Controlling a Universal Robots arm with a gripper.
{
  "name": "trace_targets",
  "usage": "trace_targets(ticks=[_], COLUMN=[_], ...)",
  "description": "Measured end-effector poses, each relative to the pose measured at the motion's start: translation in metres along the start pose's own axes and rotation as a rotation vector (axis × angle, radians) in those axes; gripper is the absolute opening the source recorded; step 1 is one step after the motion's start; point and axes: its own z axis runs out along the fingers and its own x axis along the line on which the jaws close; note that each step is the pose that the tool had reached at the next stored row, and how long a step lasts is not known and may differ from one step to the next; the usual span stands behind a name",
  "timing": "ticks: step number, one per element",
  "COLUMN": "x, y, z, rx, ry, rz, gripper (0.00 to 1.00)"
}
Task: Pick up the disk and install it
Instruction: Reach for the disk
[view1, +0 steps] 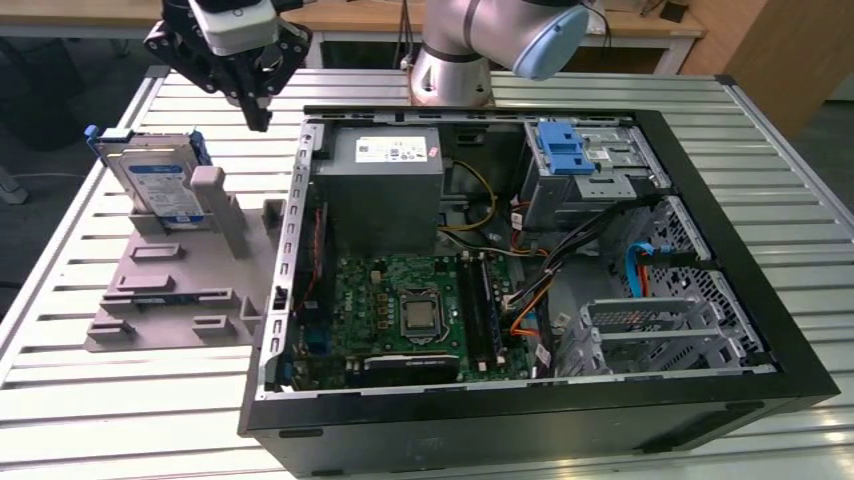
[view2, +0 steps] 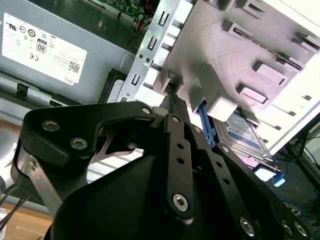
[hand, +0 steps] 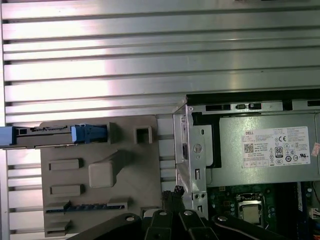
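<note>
The disk, a silver drive with a white-and-blue label in a blue carrier, stands leaning in a grey holder at the exterior view's left. In the second wrist view the disk lies behind the holder's posts. The first wrist view catches the disk edge-on, with its blue carrier end beside it. My gripper hangs above the table between the holder and the computer case, to the right of the disk and clear of it. Its fingertips meet with nothing between them.
An open computer case lies on the slatted metal table, with a grey power supply, a motherboard and a drive cage bearing a blue clip. The case's metal edge runs close beside my fingertips.
</note>
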Motion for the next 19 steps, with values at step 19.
trace_targets(ticks=[19], x=[0.0110], y=[-0.0002], z=[0.0006], rx=[0.0001], ry=[0.0008], rz=[0.000], gripper=[0.11])
